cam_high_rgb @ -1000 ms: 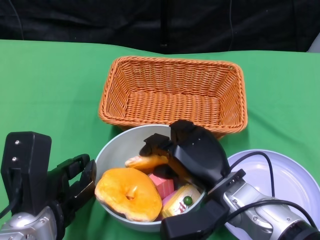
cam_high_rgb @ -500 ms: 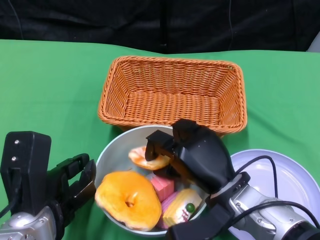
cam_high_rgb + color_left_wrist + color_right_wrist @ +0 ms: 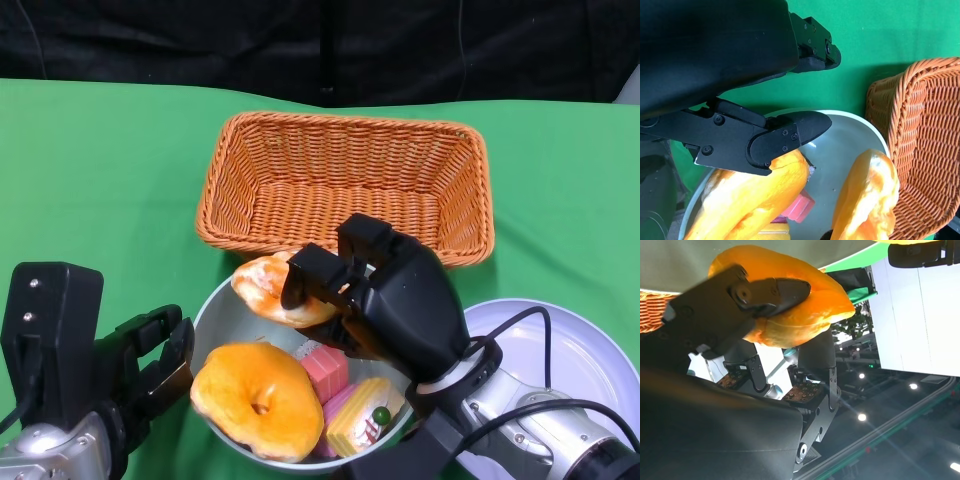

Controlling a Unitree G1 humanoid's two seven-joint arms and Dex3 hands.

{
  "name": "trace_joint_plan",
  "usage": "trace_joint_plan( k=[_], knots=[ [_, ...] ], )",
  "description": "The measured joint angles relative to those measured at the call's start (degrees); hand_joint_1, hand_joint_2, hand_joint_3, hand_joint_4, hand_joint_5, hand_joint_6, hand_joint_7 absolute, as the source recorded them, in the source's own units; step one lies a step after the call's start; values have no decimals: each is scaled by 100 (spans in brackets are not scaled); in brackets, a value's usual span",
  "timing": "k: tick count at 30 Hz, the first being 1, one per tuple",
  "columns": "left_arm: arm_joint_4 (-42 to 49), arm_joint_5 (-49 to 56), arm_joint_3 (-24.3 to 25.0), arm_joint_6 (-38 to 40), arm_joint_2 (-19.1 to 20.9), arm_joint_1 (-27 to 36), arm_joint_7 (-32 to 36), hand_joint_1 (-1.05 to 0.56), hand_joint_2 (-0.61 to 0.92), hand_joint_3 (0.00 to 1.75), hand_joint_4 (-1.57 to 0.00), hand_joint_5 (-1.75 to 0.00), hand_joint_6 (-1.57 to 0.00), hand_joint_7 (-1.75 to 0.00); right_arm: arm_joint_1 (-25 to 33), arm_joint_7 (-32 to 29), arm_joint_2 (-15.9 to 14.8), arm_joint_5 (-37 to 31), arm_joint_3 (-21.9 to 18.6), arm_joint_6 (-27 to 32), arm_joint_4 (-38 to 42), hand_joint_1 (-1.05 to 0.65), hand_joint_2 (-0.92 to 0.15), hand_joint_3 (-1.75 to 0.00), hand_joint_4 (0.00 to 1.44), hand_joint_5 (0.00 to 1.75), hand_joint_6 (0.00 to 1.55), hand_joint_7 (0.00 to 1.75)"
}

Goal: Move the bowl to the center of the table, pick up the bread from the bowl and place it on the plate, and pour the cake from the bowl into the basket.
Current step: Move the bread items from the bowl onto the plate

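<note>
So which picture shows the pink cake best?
The head view: the pink cake lies in the bowl, between the big round bread and a yellow cake. The left wrist view shows only a pink corner. The right wrist view shows none of it.

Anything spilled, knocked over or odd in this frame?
Nothing stands out. The right hand holds the golden bread roll above the pale grey bowl; the orange wicker basket sits upright, the white round plate lies flat, and nothing has spilled on the green cloth.

Basket (image 3: 345,190) behind bowl (image 3: 225,310); plate (image 3: 570,355) right of bowl; cakes (image 3: 345,395) in bowl.
</note>
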Motion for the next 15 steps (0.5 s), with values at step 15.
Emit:
trace_joint_plan(
  k=[15],
  knots=[
    [81,-2,-9,0,-3,-4,-1,-48,92,69,0,-46,-17,0,372,-135,-154,131,-312,-414,-886,-24,-28,-143,97,175,74,175]
  ],
)
